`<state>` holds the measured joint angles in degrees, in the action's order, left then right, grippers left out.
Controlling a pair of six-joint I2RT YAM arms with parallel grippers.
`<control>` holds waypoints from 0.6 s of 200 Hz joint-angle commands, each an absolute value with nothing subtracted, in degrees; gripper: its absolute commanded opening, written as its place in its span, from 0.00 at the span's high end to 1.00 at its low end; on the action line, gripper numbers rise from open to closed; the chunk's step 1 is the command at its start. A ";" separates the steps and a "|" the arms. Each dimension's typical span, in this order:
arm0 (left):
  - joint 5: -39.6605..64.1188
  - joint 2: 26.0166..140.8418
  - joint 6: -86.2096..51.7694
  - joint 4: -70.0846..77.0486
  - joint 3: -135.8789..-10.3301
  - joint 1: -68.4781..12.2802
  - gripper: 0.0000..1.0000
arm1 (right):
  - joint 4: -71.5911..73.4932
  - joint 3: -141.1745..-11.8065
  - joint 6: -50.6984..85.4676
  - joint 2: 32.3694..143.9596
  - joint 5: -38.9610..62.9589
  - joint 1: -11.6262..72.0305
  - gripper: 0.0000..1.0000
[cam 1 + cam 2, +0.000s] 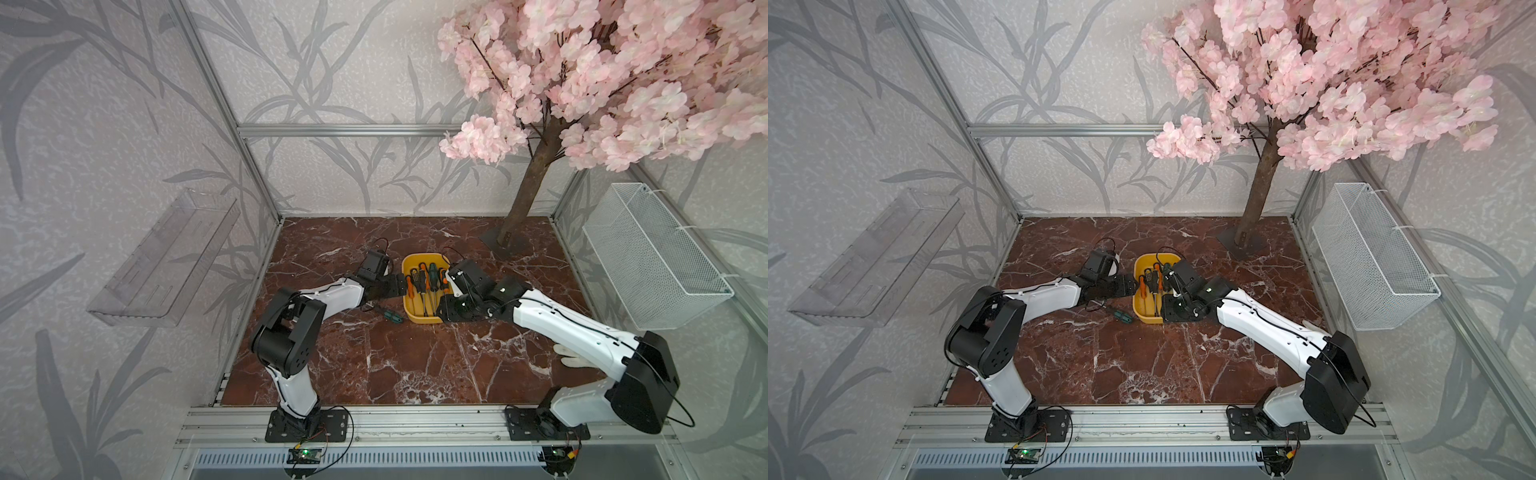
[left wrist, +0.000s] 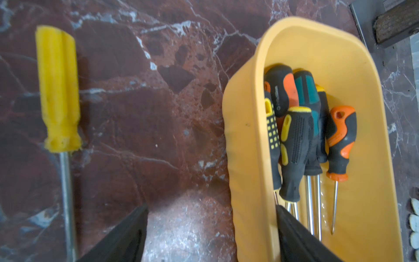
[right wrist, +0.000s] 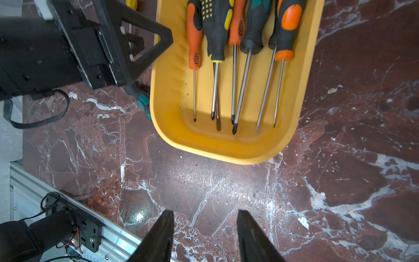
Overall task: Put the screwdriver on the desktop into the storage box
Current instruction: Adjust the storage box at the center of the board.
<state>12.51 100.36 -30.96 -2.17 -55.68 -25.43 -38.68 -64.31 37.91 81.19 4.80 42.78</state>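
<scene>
The red-brown marble desktop (image 1: 415, 365) carries the yellow storage box (image 1: 415, 312), which holds several screwdrivers (image 3: 216, 29) laid side by side, handles toward the far end. Two more lie on the desktop: a green-handled screwdriver (image 1: 392, 316) just beside the box's left wall, and a yellow-handled screwdriver (image 2: 57, 90) farther out on that side. The left gripper (image 2: 210, 213) stands wide and empty, straddling that wall, while the right gripper (image 3: 205, 214) is partly spread and empty over the desktop by the box's near end.
</scene>
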 commanded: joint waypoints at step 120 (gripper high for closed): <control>11.14 85.20 -32.18 -2.34 -41.91 -26.02 0.07 | -37.10 -64.10 38.51 82.36 6.07 42.52 0.51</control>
